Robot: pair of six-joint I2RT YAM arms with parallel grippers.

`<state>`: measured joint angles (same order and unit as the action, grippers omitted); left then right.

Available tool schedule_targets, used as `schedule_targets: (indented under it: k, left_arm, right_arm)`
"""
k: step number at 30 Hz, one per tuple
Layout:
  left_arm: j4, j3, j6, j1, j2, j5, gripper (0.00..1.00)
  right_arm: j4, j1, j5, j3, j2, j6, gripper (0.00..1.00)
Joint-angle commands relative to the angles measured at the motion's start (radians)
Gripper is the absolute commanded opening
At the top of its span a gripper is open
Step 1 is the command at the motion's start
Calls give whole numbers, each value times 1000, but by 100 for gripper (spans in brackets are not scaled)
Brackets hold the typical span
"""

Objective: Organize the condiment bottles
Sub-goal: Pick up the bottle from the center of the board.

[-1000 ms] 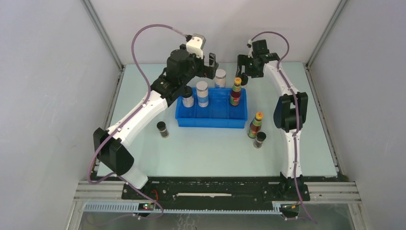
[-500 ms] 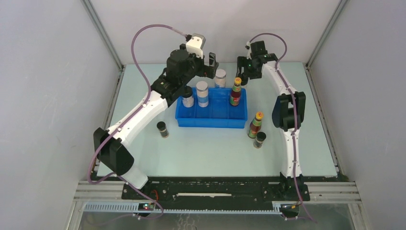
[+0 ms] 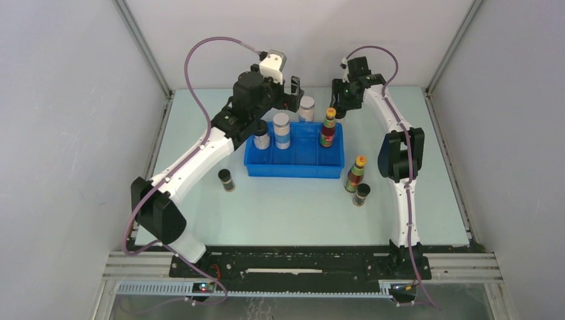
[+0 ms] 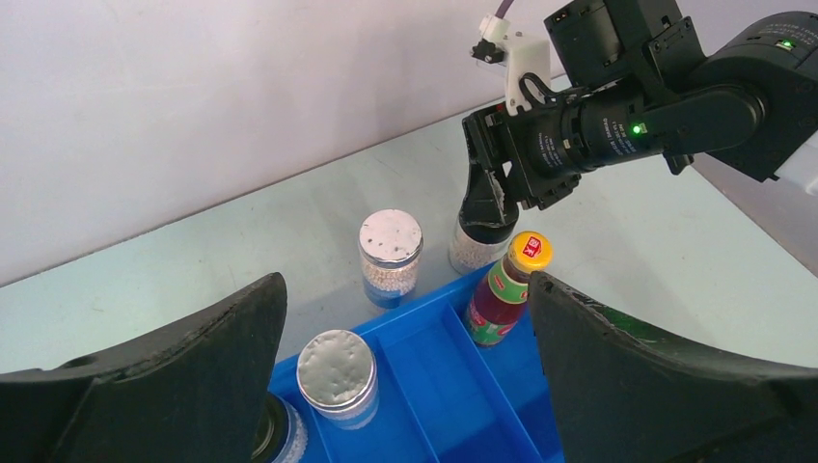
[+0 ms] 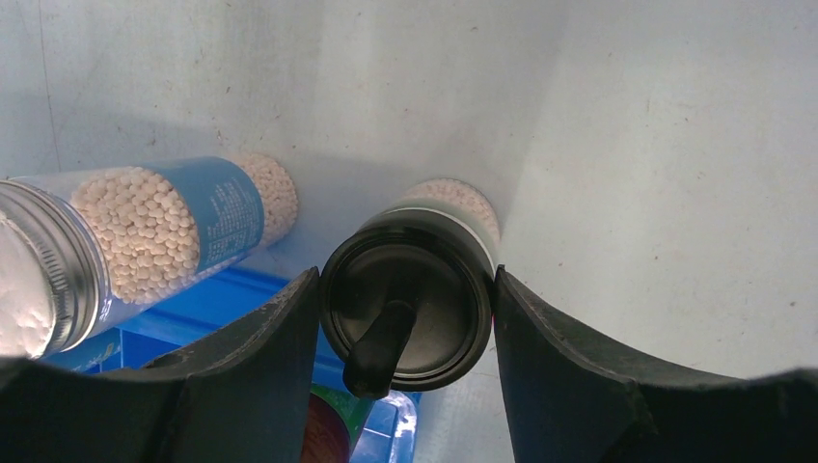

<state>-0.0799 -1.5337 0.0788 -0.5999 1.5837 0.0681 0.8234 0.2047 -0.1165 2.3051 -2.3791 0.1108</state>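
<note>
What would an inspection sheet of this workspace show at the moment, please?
surface: pale table carrying a blue tray.
job's things: in the tray, dark-topped bottle, white-lidded bottle, orange-capped bottle; behind it, second white-lidded bottle and black knob-capped bottle; in front on the table, left short dark bottle, right short dark bottle, slim orange-capped bottle.
clutter: nothing seen.
grippers: left gripper open over the tray's far edge, holding nothing; right gripper pressed against both sides of the black knob-capped bottle's cap.
cables: a purple cable loops above each arm.
surroundings: grey walls; metal rail at the near edge.
</note>
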Motion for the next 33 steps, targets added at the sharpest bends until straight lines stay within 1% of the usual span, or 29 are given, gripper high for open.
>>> schedule_targets:
  k: [1, 4, 6, 7, 33]
  left_arm:
    - [38, 22, -5, 3, -56, 8, 99]
    - [38, 26, -4, 2, -61, 10, 99]
    - [38, 31, -4, 2, -68, 12, 99]
    - [38, 34, -4, 2, -74, 18, 99]
    - [28, 108, -2, 2, -178, 78, 99]
  right_arm:
    - [31, 10, 26, 42, -6, -3, 27]
    - [31, 10, 35, 42, -3, 1, 13]
    - [29, 10, 38, 42, -1, 3, 1]
    - [28, 10, 38, 41, 2, 5, 0]
    - [-16, 8, 51, 31, 124, 26, 0]
